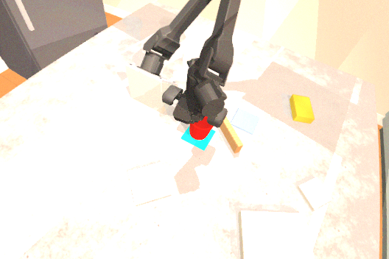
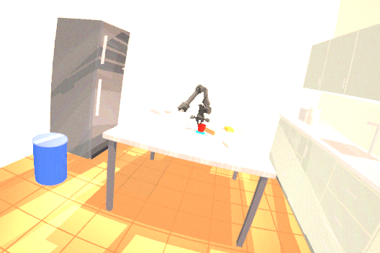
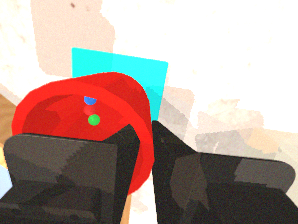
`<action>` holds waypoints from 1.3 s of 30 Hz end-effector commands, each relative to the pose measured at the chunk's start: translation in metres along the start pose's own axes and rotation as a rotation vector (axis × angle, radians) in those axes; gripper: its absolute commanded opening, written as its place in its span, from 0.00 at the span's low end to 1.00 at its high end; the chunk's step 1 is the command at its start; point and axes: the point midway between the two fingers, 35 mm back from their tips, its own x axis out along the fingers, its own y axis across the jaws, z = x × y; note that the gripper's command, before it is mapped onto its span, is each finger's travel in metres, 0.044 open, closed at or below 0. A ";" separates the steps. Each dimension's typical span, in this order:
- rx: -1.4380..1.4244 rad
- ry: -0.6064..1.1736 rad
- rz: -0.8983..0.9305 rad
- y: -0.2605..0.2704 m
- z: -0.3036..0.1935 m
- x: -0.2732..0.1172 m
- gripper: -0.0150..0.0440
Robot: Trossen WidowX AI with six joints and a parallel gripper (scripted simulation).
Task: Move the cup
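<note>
Over the cyan pad (image 1: 197,140): gripper (image 3: 144,131) clenched on the cup (image 1: 201,129) rim. Risk: releasing before the base seats could tip it, spilling marbles (image 3: 93,120); wooden block (image 1: 232,135) sits near.

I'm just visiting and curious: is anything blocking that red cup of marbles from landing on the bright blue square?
Nothing visible does. The gripper is shut on the rim of the red cup, which is right over the cyan square pad. The orange wooden block lies beside the pad, to its right in the top view, not on it.
</note>
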 end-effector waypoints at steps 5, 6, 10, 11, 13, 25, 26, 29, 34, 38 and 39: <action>0.010 0.011 -0.006 -0.003 -0.001 0.007 0.25; 0.001 0.003 -0.004 -0.001 -0.001 0.004 0.25; 0.001 0.003 -0.004 -0.001 -0.001 0.004 0.25; 0.001 0.003 -0.004 -0.001 -0.001 0.004 0.25; 0.001 0.003 -0.004 -0.001 -0.001 0.004 0.25; 0.001 0.003 -0.004 -0.001 -0.001 0.004 0.47; 0.001 0.003 -0.004 -0.001 -0.001 0.004 0.47; 0.002 0.003 -0.004 -0.001 0.000 0.002 0.47; 0.003 0.003 -0.004 -0.001 0.000 -0.005 0.47; 0.004 0.003 -0.005 0.000 0.000 -0.011 0.47; 0.005 0.003 -0.005 0.000 0.001 -0.013 0.47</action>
